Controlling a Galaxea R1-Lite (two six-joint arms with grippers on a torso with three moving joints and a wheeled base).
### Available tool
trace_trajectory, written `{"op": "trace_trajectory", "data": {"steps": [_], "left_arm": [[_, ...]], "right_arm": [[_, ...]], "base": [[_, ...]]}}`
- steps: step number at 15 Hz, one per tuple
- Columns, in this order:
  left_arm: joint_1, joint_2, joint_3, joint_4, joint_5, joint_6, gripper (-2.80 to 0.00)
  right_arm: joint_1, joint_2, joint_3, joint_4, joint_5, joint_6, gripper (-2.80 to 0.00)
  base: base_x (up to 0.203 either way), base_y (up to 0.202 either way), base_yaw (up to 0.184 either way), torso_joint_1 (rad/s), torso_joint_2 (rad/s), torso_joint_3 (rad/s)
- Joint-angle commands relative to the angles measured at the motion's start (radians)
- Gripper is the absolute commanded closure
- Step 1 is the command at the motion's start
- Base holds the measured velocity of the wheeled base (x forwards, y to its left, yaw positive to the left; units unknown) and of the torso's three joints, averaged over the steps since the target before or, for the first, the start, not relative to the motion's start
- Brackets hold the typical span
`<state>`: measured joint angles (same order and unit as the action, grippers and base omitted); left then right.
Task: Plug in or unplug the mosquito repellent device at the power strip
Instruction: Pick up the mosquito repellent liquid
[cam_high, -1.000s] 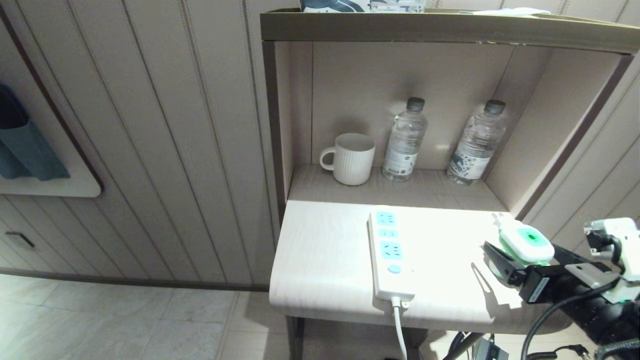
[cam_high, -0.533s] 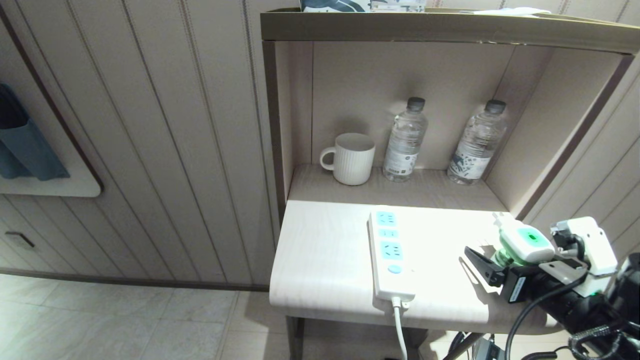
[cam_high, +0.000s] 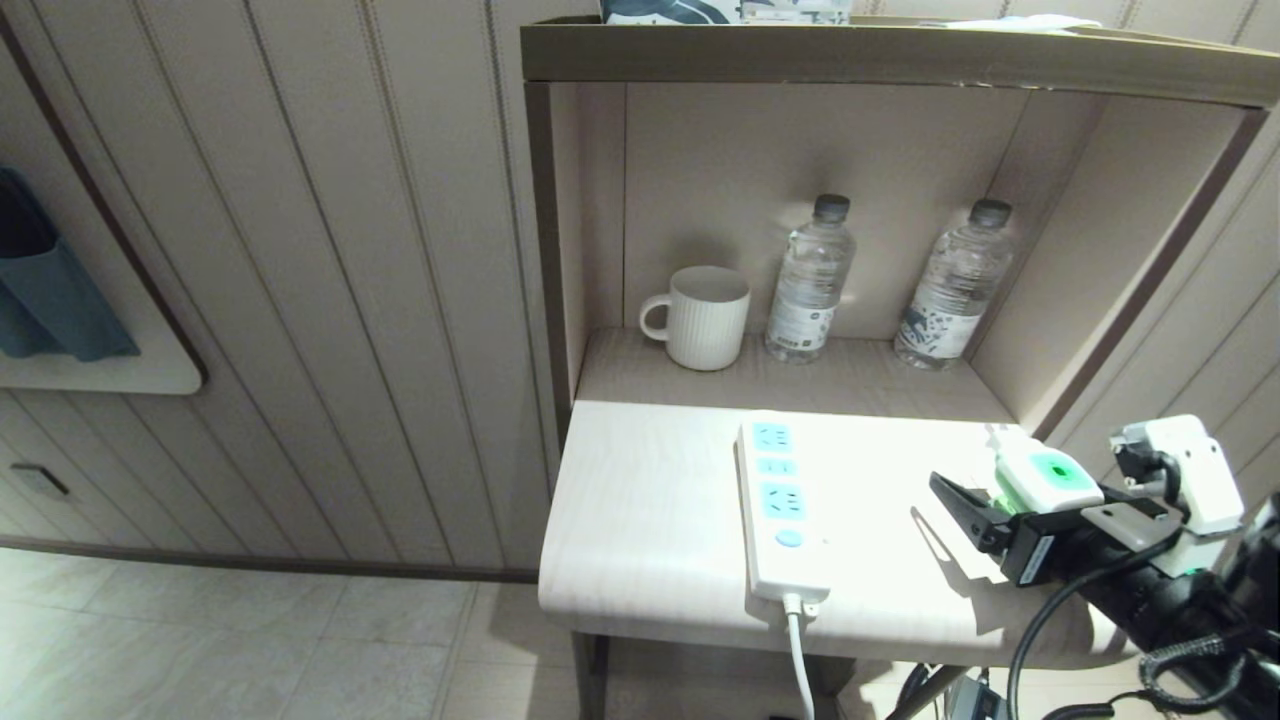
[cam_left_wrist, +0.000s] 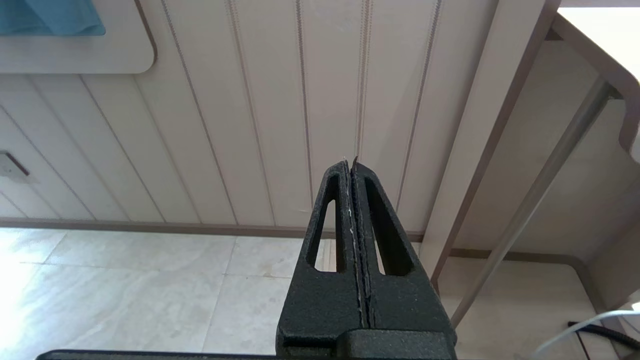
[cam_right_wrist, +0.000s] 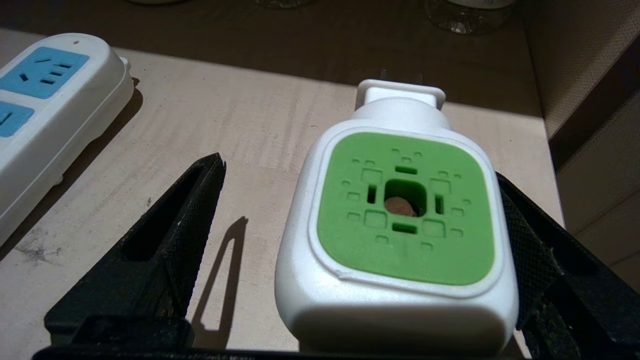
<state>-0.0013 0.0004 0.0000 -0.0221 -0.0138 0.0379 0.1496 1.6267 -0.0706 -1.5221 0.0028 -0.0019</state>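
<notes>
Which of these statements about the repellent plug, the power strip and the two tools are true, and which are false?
1. The repellent plug sits in a socket of the power strip. False: it lies on the table, apart from the strip.
2. The right tool is open, with one finger on each side of the plug. True.
3. The left tool is shut and holds nothing. True.
4. Three bottles stand on the shelf. False: two bottles stand there, beside a mug.
5. All sockets of the strip are free. True.
</notes>
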Motion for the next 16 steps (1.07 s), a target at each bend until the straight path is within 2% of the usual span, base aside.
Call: {"op": "trace_trajectory", "data": {"steps": [1, 9, 16], "left_arm": [[0.0, 0.0, 0.0, -0.001, 0.0, 0.0, 0.0], [0.0, 0.0, 0.0, -0.001, 0.0, 0.0, 0.0], [0.0, 0.0, 0.0, -0.001, 0.0, 0.0, 0.0]], "right_arm": [[0.002, -0.016, -0.018, -0.048, 0.0, -0.001, -2.8], [-0.002, -0.004, -0.035, -0.048, 0.049, 0.005, -2.8], [-0.013, 0.004, -0.049, -0.048, 0.054, 0.011, -2.8]], "base": [[0.0, 0.0, 0.0, 0.0, 0.0, 0.0], [0.0, 0.0, 0.0, 0.0, 0.0, 0.0], [0.0, 0.0, 0.0, 0.0, 0.0, 0.0]]}}
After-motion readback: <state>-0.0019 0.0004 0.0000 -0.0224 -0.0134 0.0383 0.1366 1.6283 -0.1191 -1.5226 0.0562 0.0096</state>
